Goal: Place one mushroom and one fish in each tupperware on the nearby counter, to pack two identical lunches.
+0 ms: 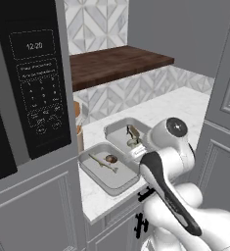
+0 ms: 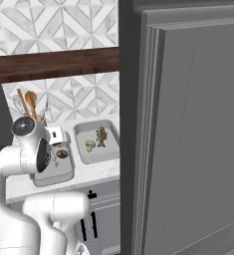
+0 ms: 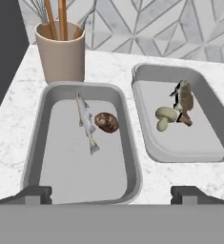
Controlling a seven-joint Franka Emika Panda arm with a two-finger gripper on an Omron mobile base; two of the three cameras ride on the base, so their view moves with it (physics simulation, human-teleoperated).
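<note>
White marble counter [image 3: 8, 124] runs under a grey diamond-tiled wall, and we read the hand view from its left edge. A beige utensil holder [image 3: 61, 55] with wooden handles stands at the back. Just in front of it lies the left tupperware [image 3: 35, 143], holding a slim silver fish [image 3: 86, 121] with a brown mushroom [image 3: 106, 122] just beside it. To its right, close but apart, sits the right tupperware [image 3: 213, 119], holding a pale mushroom [image 3: 165, 116] touching a dark, stubby fish [image 3: 184, 101]. We see the gripper [image 3: 111, 193] with its fingertips [image 3: 35, 193] spread wide, holding nothing, hanging over the near rim of the left tub. From the left base view we also get a microwave panel [image 1: 35, 78] and a dark wooden shelf [image 1: 116, 63]; from the right base view, a tall grey cabinet door [image 2: 188, 129] hides the right of the scene.
</note>
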